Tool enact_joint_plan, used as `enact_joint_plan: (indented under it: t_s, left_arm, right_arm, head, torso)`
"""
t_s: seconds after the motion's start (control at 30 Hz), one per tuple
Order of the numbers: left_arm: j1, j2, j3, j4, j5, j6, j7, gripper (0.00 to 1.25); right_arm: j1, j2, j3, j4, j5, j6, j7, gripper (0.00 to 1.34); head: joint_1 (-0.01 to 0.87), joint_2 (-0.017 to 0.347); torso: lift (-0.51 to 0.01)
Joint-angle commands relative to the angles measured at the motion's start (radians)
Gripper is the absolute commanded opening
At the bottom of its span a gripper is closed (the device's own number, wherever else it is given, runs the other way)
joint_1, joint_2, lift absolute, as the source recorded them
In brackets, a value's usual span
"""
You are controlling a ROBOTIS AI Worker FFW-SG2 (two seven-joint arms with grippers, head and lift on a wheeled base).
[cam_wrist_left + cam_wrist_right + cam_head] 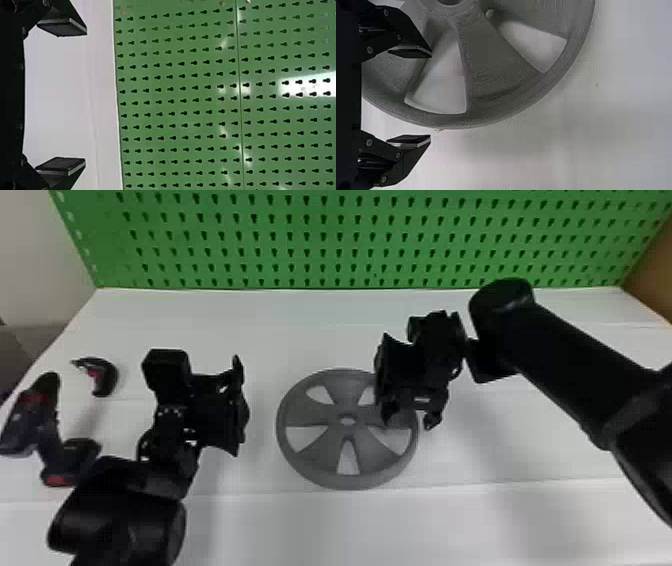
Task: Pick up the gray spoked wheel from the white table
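Nearest, the left arm covers part of the cordless drill's point(31, 417) base; its own gripper point(215, 382) stands spread, holding nothing. The gray spoked wheel point(305, 460) lies flat on the white table point(360, 525), one face up, its hub axis upright; being round, it has no long axis. The right gripper point(412, 419), parted and empty, hides a stretch of the wheel's right side in the head view, one finger over the wheel, the other outside its rim. The right wrist view crops the hub and far rim. Farther back lies a dark curved object point(107, 377), too unclear to identify; behind, the green pegboard point(320, 240) runs past the top edge.
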Motion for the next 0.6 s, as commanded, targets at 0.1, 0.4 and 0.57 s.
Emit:
enact_joint_plan:
  t_s: [0.1,0.4,0.57]
  left_arm:
    - [0.000,0.004,-0.008,-0.001,-0.002,0.006,0.000,1.12]
    - [0.005,0.014,-0.011,-0.012,-0.002,0.023,0.000,1.12]
    - [0.005,0.015,-0.011,-0.015,-0.002,0.028,0.000,1.12]
  right_arm:
    - [-0.014,0.010,0.009,0.039,-0.018,-0.028,0.001,0.84]
    - [-0.008,0.010,-0.003,0.053,-0.016,-0.019,-0.007,0.84]
    - [-0.002,0.007,-0.007,0.054,0.011,-0.017,-0.009,0.84]
  head:
    - [0.765,0.006]
    - [0.765,0.006]
    - [0.765,0.006]
  torso:
    - [-0.092]
    - [-0.092]
    - [-0.092]
